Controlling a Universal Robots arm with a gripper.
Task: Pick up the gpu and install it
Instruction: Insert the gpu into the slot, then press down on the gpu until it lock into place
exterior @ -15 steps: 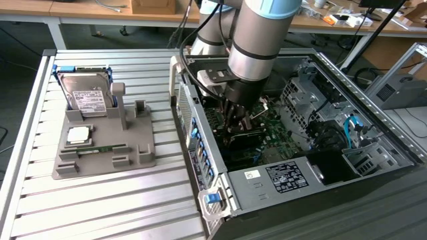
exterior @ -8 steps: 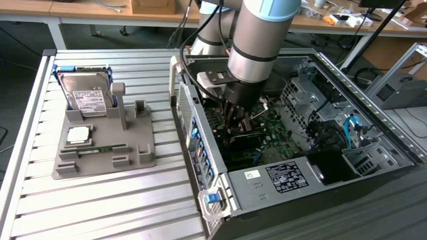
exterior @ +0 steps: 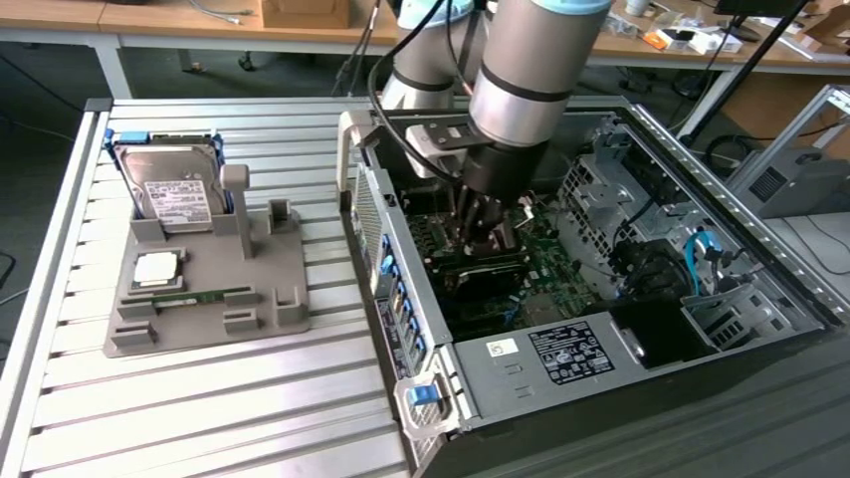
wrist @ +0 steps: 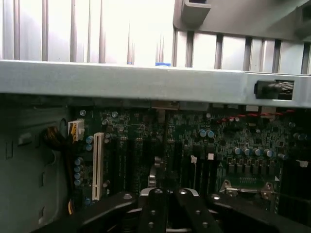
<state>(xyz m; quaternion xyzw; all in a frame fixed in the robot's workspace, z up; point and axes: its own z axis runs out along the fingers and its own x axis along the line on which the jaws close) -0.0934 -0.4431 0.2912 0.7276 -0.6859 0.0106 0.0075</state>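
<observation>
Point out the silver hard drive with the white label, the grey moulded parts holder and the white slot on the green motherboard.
Silver hard drive (exterior: pixel 173 194): exterior view, on its white label.
Grey parts holder (exterior: pixel 273 304): exterior view, on its flat base.
White slot (wrist: pixel 97 165): wrist view, mid-length on the strip.

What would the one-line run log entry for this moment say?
arm: reaching down into open PC case | gripper: shut, over motherboard | gpu: cannot tell if held | hard drive: upright in grey holder

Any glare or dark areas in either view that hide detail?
Wrist view: the slatted table beyond the case wall is blown out white, while the motherboard sits dim. Exterior view: even lighting, but the case interior beside the power supply falls into shadow.
</observation>
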